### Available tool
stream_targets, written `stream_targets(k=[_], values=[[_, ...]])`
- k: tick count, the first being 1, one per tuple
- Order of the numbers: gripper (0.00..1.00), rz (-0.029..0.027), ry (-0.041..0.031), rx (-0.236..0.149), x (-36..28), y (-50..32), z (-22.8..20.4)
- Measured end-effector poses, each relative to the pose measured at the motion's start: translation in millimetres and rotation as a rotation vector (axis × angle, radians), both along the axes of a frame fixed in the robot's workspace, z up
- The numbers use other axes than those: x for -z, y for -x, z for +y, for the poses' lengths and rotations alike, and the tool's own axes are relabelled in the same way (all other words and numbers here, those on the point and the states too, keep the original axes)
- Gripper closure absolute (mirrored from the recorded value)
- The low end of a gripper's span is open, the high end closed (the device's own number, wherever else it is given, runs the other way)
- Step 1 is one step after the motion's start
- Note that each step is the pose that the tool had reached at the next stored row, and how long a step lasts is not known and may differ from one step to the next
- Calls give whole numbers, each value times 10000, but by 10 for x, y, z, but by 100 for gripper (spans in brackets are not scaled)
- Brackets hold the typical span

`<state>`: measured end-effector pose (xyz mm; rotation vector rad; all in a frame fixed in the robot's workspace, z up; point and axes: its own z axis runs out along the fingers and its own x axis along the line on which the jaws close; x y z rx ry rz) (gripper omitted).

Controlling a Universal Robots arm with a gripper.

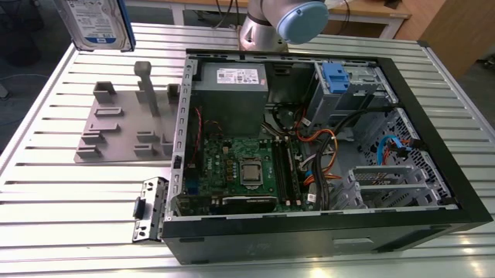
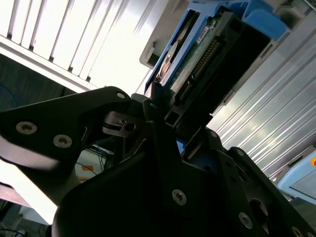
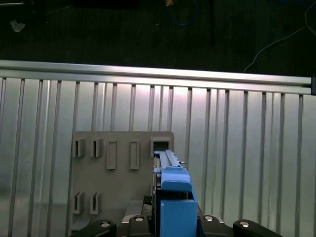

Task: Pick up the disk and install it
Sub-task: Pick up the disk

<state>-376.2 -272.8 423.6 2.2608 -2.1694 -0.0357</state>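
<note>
The disk (image 1: 93,23), a silver drive with a blue-and-white label in a blue carrier, hangs in the air at the top of the exterior view's left, above the grey slotted holder (image 1: 127,124). In the second wrist view my gripper (image 2: 180,131) is shut on the disk (image 2: 197,54), with a black finger pressed on each flat side. The first wrist view looks along the disk (image 3: 173,197) edge-on, its blue carrier upright over the holder (image 3: 123,168), beside an empty slot (image 3: 160,146).
The open computer case (image 1: 433,174) lies on the slatted metal table (image 1: 62,197) to the exterior view's right of the holder. Inside are a grey power supply (image 1: 230,87), the motherboard (image 1: 240,171), cables, and a drive cage with a blue bracket (image 1: 334,75). The arm's base joint (image 1: 290,20) stands behind the case.
</note>
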Motion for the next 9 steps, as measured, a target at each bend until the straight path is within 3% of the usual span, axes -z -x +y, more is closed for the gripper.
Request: stream_targets(k=[9], values=[[64,-1,0,0,-117,-1,0]])
